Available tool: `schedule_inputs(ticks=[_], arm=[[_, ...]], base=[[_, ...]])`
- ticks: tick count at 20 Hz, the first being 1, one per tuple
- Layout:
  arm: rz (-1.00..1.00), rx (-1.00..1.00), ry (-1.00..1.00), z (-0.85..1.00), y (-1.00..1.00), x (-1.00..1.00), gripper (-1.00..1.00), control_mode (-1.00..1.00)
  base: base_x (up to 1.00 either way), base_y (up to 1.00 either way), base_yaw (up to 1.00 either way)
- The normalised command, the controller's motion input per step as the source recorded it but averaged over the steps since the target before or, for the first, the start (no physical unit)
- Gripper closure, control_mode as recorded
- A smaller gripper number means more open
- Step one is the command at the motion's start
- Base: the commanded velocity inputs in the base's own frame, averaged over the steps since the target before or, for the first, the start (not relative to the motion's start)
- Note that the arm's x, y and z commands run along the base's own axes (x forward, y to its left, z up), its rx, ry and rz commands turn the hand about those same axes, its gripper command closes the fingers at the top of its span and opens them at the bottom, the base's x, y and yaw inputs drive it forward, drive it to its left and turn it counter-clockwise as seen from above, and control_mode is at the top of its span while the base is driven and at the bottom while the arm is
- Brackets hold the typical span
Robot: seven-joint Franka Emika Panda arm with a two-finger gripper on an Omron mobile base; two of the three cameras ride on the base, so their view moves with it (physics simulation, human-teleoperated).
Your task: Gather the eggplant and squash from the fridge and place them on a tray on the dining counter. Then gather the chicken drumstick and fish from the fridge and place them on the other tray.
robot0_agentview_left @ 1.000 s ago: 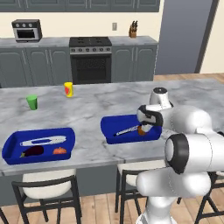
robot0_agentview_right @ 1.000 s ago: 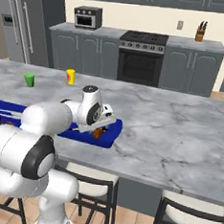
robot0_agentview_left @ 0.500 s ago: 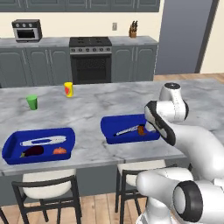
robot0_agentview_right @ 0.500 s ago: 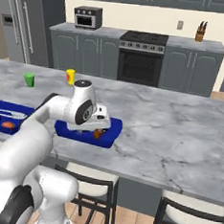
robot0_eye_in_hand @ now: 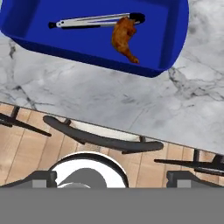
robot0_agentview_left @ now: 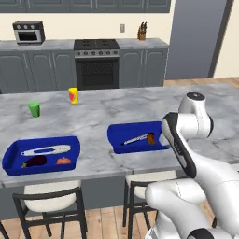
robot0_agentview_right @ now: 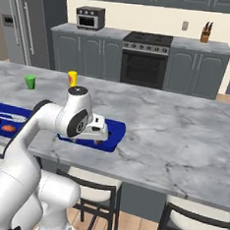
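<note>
From the left base camera, my grey marble dining counter (robot0_agentview_left: 116, 109) carries two blue trays along its near edge: left tray (robot0_agentview_left: 14, 154) with eggplant (robot0_agentview_left: 35, 161), squash (robot0_agentview_left: 63, 161) and tongs (robot0_agentview_left: 45, 150); right tray (robot0_agentview_left: 116, 133) with chicken drumstick (robot0_agentview_left: 150, 138). Right base camera: stove (robot0_agentview_right: 145, 60) (back wall). Hand camera: my gripper (robot0_eye_in_hand: 111, 181) spread, holding nothing, drumstick beside tongs (robot0_eye_in_hand: 94, 20).

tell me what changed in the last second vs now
The arm has swung up and back from the right-hand tray, lifting the open gripper away empty. The drumstick and tongs lie in that tray as before. The left tray with its food, the green cup and the yellow cup have not moved.
</note>
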Motion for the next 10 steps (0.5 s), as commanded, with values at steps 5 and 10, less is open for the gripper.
schedule_inputs(ticks=[5,10], arm=[[0.00,0.00,0.00,0.00,0.00,0.00,-1.00,1.00],[0.00,0.00,0.00,0.00,0.00,0.00,-1.00,1.00]], base=[[-0.78,0.00,0.00],[-0.92,0.35,0.01]])
